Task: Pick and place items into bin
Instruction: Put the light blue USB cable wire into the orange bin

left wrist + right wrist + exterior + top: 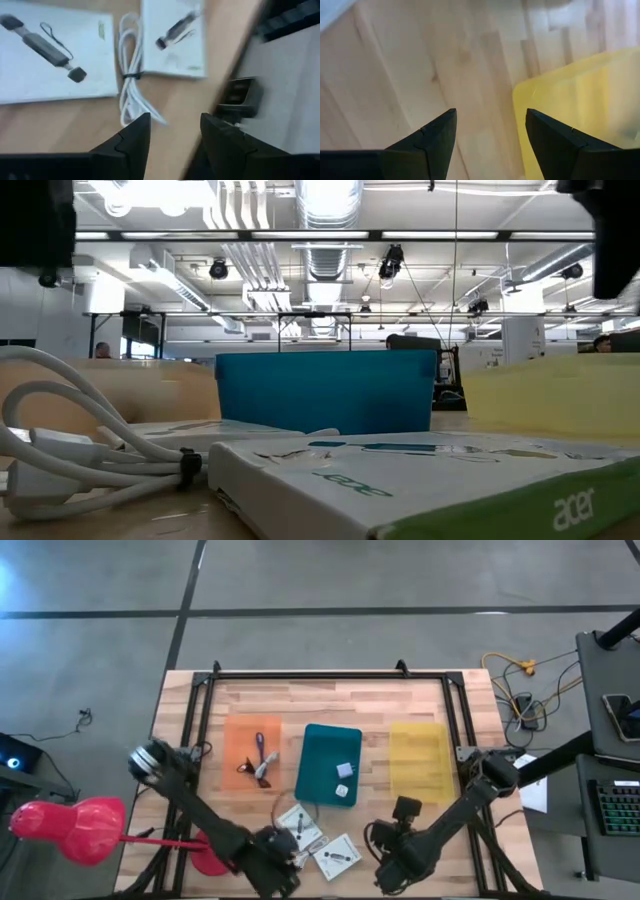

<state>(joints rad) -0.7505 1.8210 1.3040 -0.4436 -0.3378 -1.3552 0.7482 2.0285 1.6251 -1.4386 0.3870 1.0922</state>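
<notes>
Left wrist view: left gripper point(172, 132), fingers apart and empty, should straddle the coiled white cable point(131, 82) (right gripper point(490, 130) waits open).

Two flat white square packets point(336, 856) lie near the table's front edge, a coiled white cable point(129, 82) between them.

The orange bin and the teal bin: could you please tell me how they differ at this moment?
The orange bin sits to the left of the teal bin, which stands in the middle of the row. The orange bin holds a thin purple stick tool and black wiry pieces, while the teal bin holds small white cubes. Both are shallow rectangular bins on the wooden table, and neither is being touched by a gripper.
</notes>
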